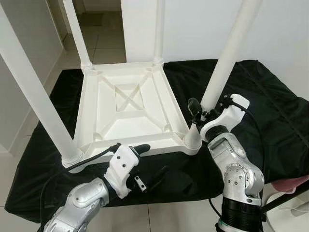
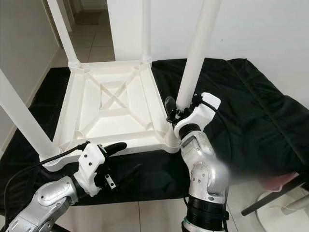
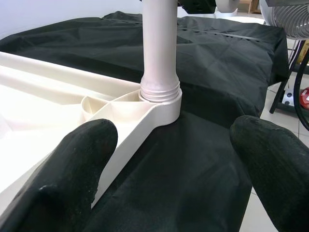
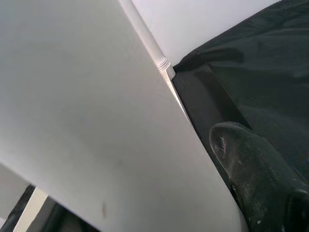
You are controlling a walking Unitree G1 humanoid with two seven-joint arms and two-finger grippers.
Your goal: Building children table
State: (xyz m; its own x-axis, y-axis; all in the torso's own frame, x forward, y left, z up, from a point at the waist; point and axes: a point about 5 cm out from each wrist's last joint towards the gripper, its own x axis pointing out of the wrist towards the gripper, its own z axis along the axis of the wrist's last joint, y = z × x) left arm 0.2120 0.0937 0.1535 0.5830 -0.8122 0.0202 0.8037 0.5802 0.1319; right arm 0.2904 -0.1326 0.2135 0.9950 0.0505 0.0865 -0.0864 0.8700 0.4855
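Note:
A white plastic children's table [image 1: 130, 111] lies upside down on a black cloth [image 1: 270, 111], with a leg standing up at each corner. My right gripper [image 1: 202, 112] is shut on the near right leg [image 1: 227, 58] just above its socket [image 1: 192, 140]. In the right wrist view that leg [image 4: 96, 121] lies against one black finger [image 4: 256, 183]. My left gripper [image 1: 151, 161] hovers open at the table's front edge, holding nothing. In the left wrist view its fingers [image 3: 72, 164] frame the same leg's threaded base [image 3: 160, 94].
The cloth covers a low platform; tiled floor [image 1: 104, 43] runs toward a doorway behind it. A white wall [image 1: 285, 29] stands at the back right. A pink object [image 1: 294, 182] and a stand with a fan [image 3: 289, 19] sit off the platform's right side.

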